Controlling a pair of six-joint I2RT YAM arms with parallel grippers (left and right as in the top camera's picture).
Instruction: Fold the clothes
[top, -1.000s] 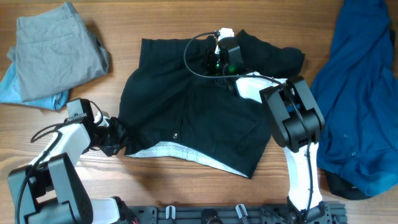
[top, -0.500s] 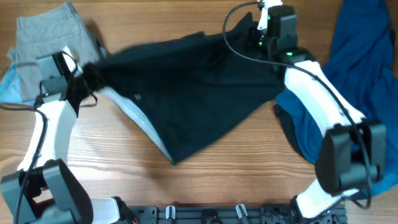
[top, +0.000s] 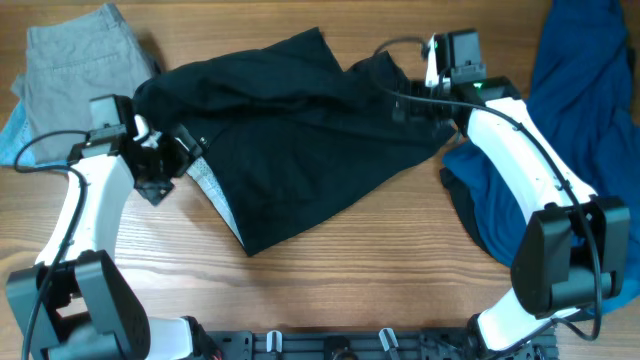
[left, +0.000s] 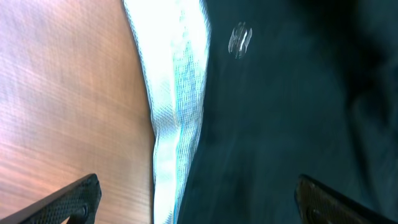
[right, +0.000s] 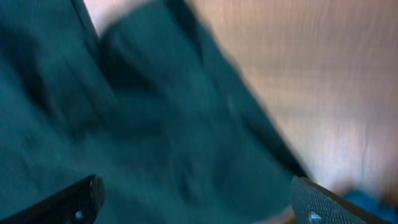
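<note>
One black garment (top: 300, 130), button (left: 240, 38) plain from left wrist, overhead perhaps a speck

The overhead view looks straight down on the whole counter (top: 330, 290). Each wrist view hangs close above the black shorts (top: 300, 130), which all three share; the right wrist one is blurred.

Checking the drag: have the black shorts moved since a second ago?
Yes: the black shorts shifted up-frame and left, toward the grey trousers.
</note>
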